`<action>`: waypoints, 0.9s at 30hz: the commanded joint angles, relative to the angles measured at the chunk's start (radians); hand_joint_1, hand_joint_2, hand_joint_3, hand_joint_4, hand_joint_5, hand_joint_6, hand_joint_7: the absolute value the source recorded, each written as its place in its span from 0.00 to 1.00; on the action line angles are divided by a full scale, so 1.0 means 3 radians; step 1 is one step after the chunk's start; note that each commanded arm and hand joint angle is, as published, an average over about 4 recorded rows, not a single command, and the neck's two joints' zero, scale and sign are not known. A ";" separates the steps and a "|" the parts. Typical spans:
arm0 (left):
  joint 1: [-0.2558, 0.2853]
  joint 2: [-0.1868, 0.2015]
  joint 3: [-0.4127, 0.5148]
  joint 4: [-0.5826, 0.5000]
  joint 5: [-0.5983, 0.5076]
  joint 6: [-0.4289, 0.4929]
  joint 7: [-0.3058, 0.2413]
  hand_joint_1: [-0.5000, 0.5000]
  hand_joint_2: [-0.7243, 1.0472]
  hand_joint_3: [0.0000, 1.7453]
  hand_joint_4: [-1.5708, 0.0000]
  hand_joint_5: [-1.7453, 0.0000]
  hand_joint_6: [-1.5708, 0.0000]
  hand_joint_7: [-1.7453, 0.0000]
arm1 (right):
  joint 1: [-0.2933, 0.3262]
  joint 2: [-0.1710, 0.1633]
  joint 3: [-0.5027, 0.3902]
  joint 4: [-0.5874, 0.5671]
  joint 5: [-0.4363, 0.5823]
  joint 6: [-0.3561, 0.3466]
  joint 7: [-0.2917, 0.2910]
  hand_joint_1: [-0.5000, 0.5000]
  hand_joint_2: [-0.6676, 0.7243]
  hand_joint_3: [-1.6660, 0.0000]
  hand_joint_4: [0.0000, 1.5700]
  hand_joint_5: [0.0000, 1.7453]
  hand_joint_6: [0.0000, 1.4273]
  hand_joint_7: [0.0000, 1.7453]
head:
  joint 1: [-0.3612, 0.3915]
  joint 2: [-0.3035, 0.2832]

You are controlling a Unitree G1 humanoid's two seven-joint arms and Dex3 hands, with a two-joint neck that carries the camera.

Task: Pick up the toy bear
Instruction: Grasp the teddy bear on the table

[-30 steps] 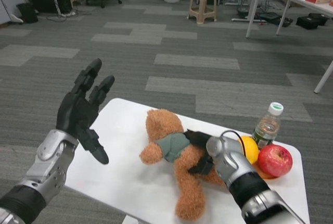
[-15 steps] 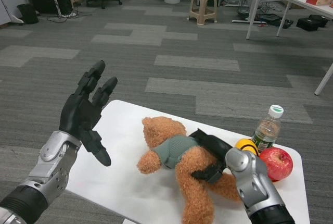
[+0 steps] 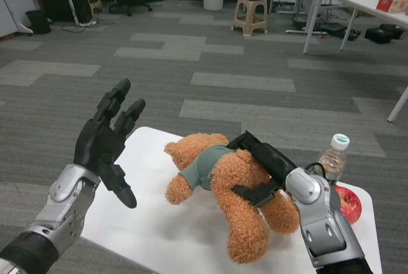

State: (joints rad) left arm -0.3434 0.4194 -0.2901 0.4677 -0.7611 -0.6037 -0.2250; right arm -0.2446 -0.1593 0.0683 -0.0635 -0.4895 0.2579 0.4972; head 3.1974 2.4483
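At the left of your view, the left robot hand point(image 3: 107, 141) is raised over the near-left part of the white surface point(image 3: 150, 216), palm turned inward, fingers spread and holding nothing; it is well apart from the toy. Moving right, the toy bear point(image 3: 226, 188) lies across the middle of the surface, head toward the far left, legs toward the near right, in a grey-green shirt. The right robot hand point(image 3: 260, 167) is clamped on the bear's torso from the right side, its black fingers wrapped across the back and belly. Whether the bear has left the surface cannot be told for certain; its head and upper body appear tilted upward, so judge the grasp as made and the lift as begun or just about to begin. What is left is a clean raise. Farther right, just beyond the right forearm, stand a clear bottle point(image 3: 329, 160) with a white-and-green cap and a red apple point(image 3: 348, 202), both near the right edge of the surface; keep your lift vertical or leftward, as a rightward swing would likely strike them. Open room lies above the bear and toward the bare left half; the surface's near edge is close to the bear's legs.
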 commanded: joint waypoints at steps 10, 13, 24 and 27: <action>0.0015 0.0034 0.0016 0.0006 -0.0015 -0.0005 0.0004 0.02 0.05 0.05 1.00 0.78 1.00 0.92 | -0.0023 0.0021 0.0032 -0.0178 0.0098 -0.0011 -0.0077 0.15 0.05 0.19 0.04 0.83 0.26 0.88 | 0.0004 -0.0001; 0.0015 0.0034 0.0016 0.0006 -0.0015 -0.0002 0.0004 0.02 0.05 0.05 1.00 0.81 1.00 0.92 | -0.0021 0.0027 0.0041 -0.0259 0.0118 -0.0016 -0.0141 0.12 0.05 0.19 0.04 0.83 0.27 0.88 | 0.0010 0.0005; 0.0015 0.0034 0.0016 0.0006 -0.0015 -0.0002 0.0004 0.02 0.05 0.05 1.00 0.78 1.00 0.92 | 0.0105 0.0056 -0.0182 -0.0279 0.1000 -0.0745 -0.0893 0.16 0.05 0.29 0.10 0.87 0.34 0.88 | 0.0018 0.0037; 0.0015 0.0034 0.0016 0.0010 -0.0015 -0.0002 0.0004 0.02 0.05 0.05 1.00 0.76 1.00 0.92 | 0.0140 0.0059 -0.0219 -0.0252 0.1155 -0.0872 -0.1014 0.12 0.05 0.31 0.17 0.89 0.40 0.88 | 0.0021 0.0046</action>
State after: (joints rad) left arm -0.3432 0.4198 -0.2890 0.4681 -0.7612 -0.6037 -0.2250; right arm -0.2159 -0.1443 0.0192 -0.1389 -0.1711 0.0302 0.2183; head 3.2035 2.4612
